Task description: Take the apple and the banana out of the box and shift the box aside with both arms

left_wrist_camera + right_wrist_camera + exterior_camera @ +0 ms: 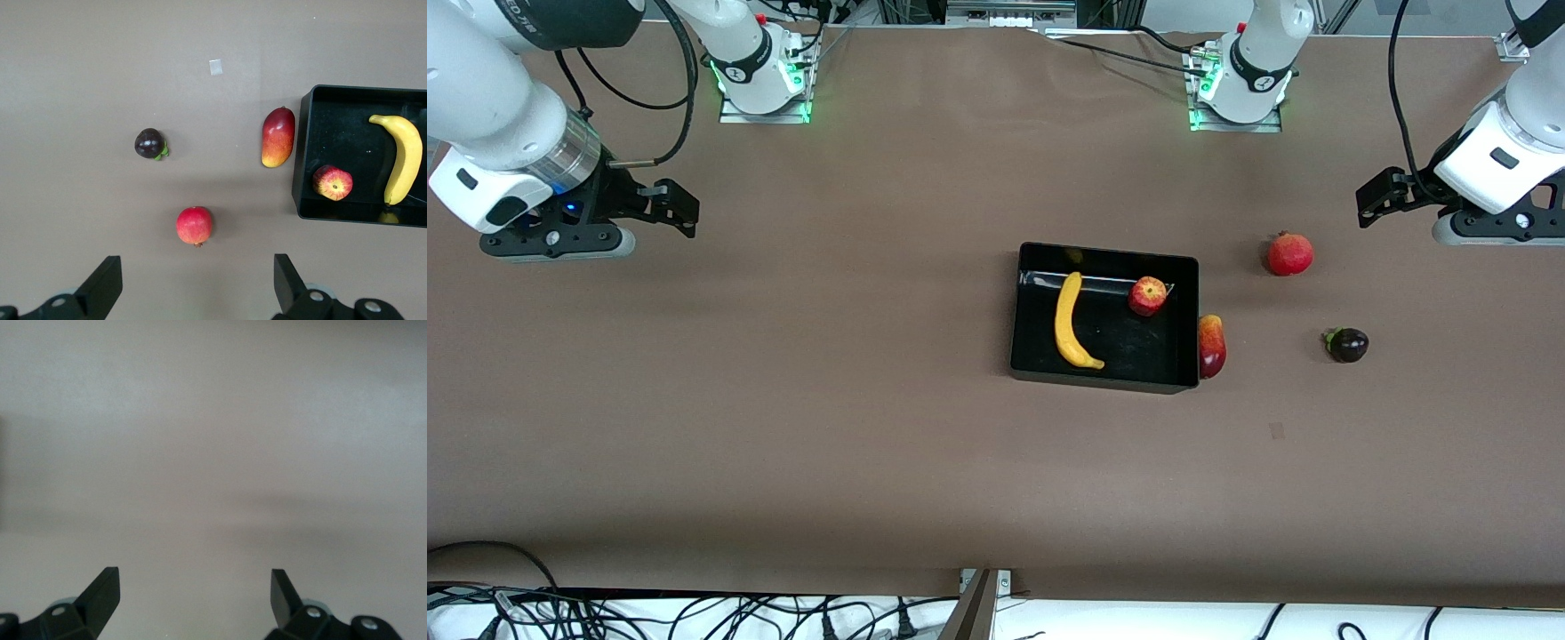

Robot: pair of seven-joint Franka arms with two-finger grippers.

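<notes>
Nearest the front camera, the black box (1104,378), a shallow open-topped tray with glossy walls, sits on my brown table (783,444). Inside it lies the long curved yellow banana (1069,322), and beside that, toward my left arm's end, the small round red apple (1147,296) flecked with yellow. A red-and-yellow mango (1211,346) leans against the box's outer wall at that same end. A dark purple fruit (1348,345) and a red pomegranate (1290,254) lie well apart from the box, the pomegranate farther from the camera. My left gripper (1376,201) hangs over bare table, fingers spread and empty. My right gripper (673,207) waits likewise at the right arm's end of the table, released, grasping nothing.
</notes>
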